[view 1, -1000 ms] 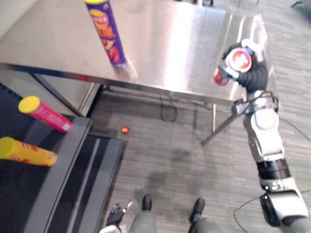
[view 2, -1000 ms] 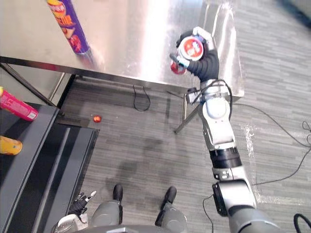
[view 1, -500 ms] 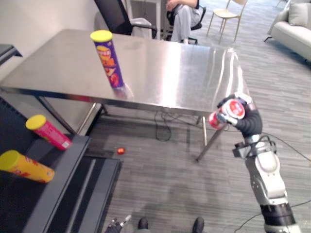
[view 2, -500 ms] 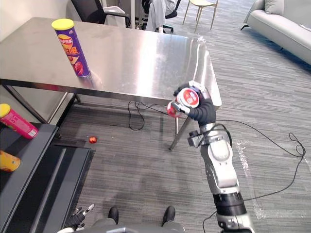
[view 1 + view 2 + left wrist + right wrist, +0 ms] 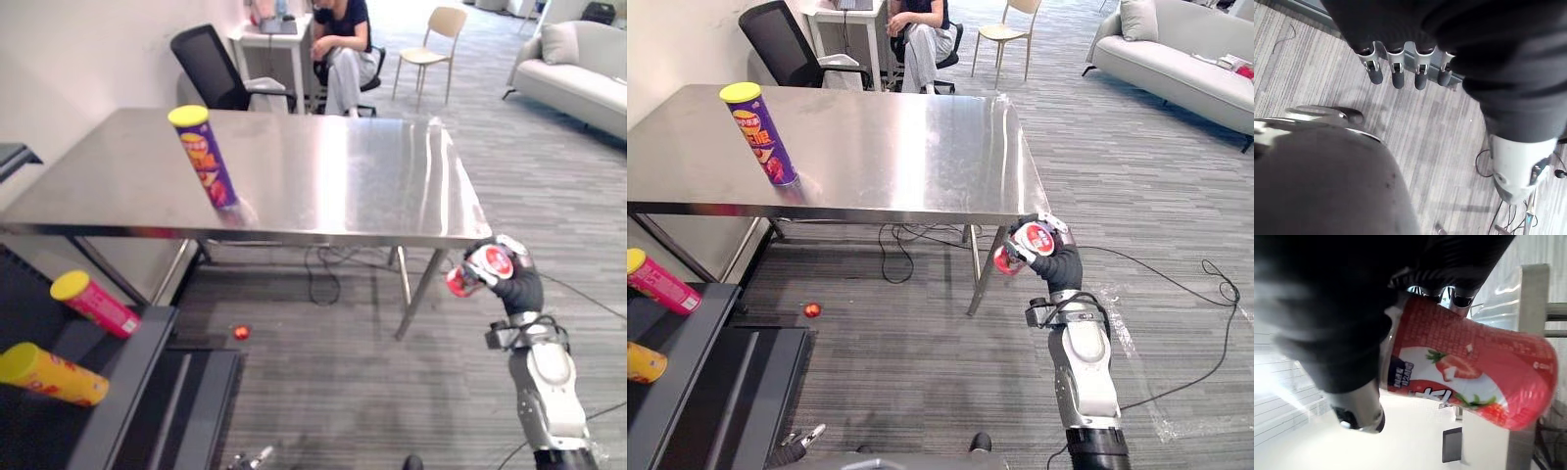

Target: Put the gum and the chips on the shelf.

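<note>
Left hand [image 5: 794, 446] partly beyond bottom edge

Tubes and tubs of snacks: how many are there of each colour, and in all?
1 purple tube, standing on the table
1 pink tube, standing on the shelf
1 yellow tube, standing on the shelf
1 red tub, held in the right hand
Total: 4

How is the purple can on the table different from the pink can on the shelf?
The purple can stands upright, and so does the pink can. The purple can is up on the shiny metal table; the pink can is lower, on the black shelf. Both are tall tubes with yellow lids.
</note>
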Robot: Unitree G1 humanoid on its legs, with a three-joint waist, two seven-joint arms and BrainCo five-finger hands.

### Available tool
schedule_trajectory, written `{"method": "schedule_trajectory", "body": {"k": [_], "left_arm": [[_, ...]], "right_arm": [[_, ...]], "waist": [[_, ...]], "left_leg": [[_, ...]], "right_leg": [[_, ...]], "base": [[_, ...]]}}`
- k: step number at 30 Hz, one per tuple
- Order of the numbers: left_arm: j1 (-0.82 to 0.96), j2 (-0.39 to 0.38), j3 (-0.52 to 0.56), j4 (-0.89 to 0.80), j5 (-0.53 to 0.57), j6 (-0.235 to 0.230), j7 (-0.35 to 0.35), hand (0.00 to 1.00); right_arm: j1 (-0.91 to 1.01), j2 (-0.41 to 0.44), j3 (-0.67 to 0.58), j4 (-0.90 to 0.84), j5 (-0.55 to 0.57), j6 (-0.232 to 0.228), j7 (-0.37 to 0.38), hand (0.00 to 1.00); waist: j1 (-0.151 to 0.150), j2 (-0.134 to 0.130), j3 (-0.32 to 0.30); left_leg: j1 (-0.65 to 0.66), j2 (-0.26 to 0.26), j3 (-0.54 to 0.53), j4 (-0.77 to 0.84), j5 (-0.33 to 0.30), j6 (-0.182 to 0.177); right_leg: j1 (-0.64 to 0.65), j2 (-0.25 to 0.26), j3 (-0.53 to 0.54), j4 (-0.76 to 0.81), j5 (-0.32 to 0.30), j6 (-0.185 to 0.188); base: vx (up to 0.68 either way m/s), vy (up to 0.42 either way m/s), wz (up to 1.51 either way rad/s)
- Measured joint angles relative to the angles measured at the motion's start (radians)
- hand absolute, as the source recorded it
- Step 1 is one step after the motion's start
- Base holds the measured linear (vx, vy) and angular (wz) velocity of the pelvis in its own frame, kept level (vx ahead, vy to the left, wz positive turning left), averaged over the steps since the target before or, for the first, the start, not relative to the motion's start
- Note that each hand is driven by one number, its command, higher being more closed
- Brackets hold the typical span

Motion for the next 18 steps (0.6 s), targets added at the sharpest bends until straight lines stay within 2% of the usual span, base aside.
{"method": "schedule_trajectory", "body": {"k": [2,4,6,7,8,9,10,11,12,13,15,17,18], "left_arm": [[-0.006,-0.004,0.000,-0.006,-0.018,0.001,-0.003,0.00],[-0.010,-0.011,-0.001,-0.013,-0.056,0.002,-0.007,0.00],[-0.014,-0.024,-0.005,-0.036,-0.076,0.006,-0.015,0.00],[-0.014,-0.029,-0.008,-0.045,-0.075,0.007,-0.016,0.00],[-0.015,-0.033,-0.011,-0.053,-0.075,0.007,-0.019,0.00],[-0.021,-0.030,-0.007,-0.047,-0.075,0.008,-0.020,0.00],[-0.034,-0.030,0.010,-0.038,-0.078,0.011,-0.026,0.00],[-0.034,-0.030,0.012,-0.039,-0.079,0.015,-0.027,0.00],[-0.025,-0.037,0.020,-0.039,-0.083,0.025,-0.030,0.00],[-0.008,-0.043,0.022,-0.040,-0.083,0.025,-0.032,0.00],[0.012,-0.056,0.045,-0.040,-0.082,0.028,-0.036,0.00],[0.014,-0.070,0.079,-0.040,-0.072,0.028,-0.038,0.00],[0.017,-0.078,0.089,-0.041,-0.067,0.028,-0.039,0.00]], "right_arm": [[-0.053,0.002,0.062,0.054,-0.002,0.017,0.000,1.00],[-0.107,0.005,0.117,0.095,-0.002,0.019,0.000,1.00],[-0.164,0.008,0.168,0.108,0.005,0.017,0.003,1.00],[-0.178,0.007,0.167,0.108,0.006,0.017,0.003,1.00],[-0.197,0.004,0.164,0.109,0.008,0.015,0.002,1.00],[-0.214,0.005,0.162,0.111,0.007,0.015,0.002,1.00],[-0.225,0.006,0.132,0.113,0.006,0.014,-0.001,1.00],[-0.218,0.005,0.114,0.114,0.005,0.015,-0.004,1.00],[-0.193,0.010,0.080,0.113,0.002,0.015,-0.006,1.00],[-0.166,0.010,0.052,0.113,-0.003,0.016,-0.012,1.00],[-0.129,0.010,0.016,0.106,-0.017,0.016,-0.021,1.00],[-0.106,0.012,-0.024,0.104,-0.036,0.016,-0.021,1.00],[-0.094,0.012,-0.044,0.104,-0.037,0.019,-0.021,1.00]], "waist": [[0.001,0.016,0.032],[0.009,0.025,0.046],[0.037,0.041,0.052],[0.049,0.052,0.056],[0.061,0.065,0.063],[0.069,0.053,0.061],[0.078,0.042,0.081],[0.078,0.038,0.084],[0.065,0.030,0.089],[0.053,0.040,0.086],[0.051,0.049,0.081],[0.047,0.056,0.076],[0.049,0.071,0.067]], "left_leg": [[-0.041,0.021,-0.047,0.064,-0.022,-0.006],[-0.083,0.029,-0.111,0.050,0.009,-0.020],[-0.116,0.040,-0.223,-0.070,0.112,-0.055],[-0.121,0.049,-0.247,-0.116,0.138,-0.066],[-0.116,0.081,-0.245,-0.209,0.145,-0.063],[-0.121,0.104,-0.149,-0.261,0.110,-0.013],[-0.182,0.113,0.030,-0.186,0.126,0.074],[-0.200,0.108,0.095,-0.123,0.151,0.095],[-0.203,0.108,0.214,-0.014,0.174,0.116],[-0.165,0.126,0.297,0.052,0.169,0.109],[-0.096,0.169,0.365,0.096,0.146,0.074],[-0.030,0.185,0.375,0.073,0.149,0.056],[0.011,0.185,0.369,0.030,0.186,0.046]], "right_leg": [[-0.004,0.004,-0.032,0.049,-0.031,-0.013],[-0.005,0.015,-0.092,0.042,-0.036,-0.022],[-0.029,0.029,-0.201,0.057,-0.058,-0.057],[-0.033,0.044,-0.222,0.058,-0.069,-0.075],[-0.030,0.069,-0.256,0.035,-0.073,-0.100],[-0.026,0.063,-0.314,-0.002,-0.069,-0.128],[-0.034,0.015,-0.409,0.007,-0.081,-0.158],[-0.033,-0.007,-0.443,0.007,-0.083,-0.163],[-0.010,-0.040,-0.520,0.000,-0.083,-0.166],[0.019,-0.058,-0.589,-0.003,-0.079,-0.160],[0.034,-0.063,-0.663,-0.006,-0.077,-0.156],[0.029,-0.061,-0.717,-0.008,-0.069,-0.146],[0.025,-0.057,-0.741,-0.010,-0.063,-0.145]], "base": [[-0.15,-0.097,0.46],[-0.15,-0.144,0.91],[-0.12,-0.194,1.33],[-0.13,-0.257,1.31],[-0.13,-0.237,1.31],[-0.21,-0.289,1.94],[-0.16,-0.212,1.84],[-0.14,-0.241,2.08],[-0.06,-0.188,1.90],[-0.06,-0.160,1.85],[-0.08,-0.042,1.35],[-0.10,0.108,0.97],[-0.11,0.223,0.66]]}}
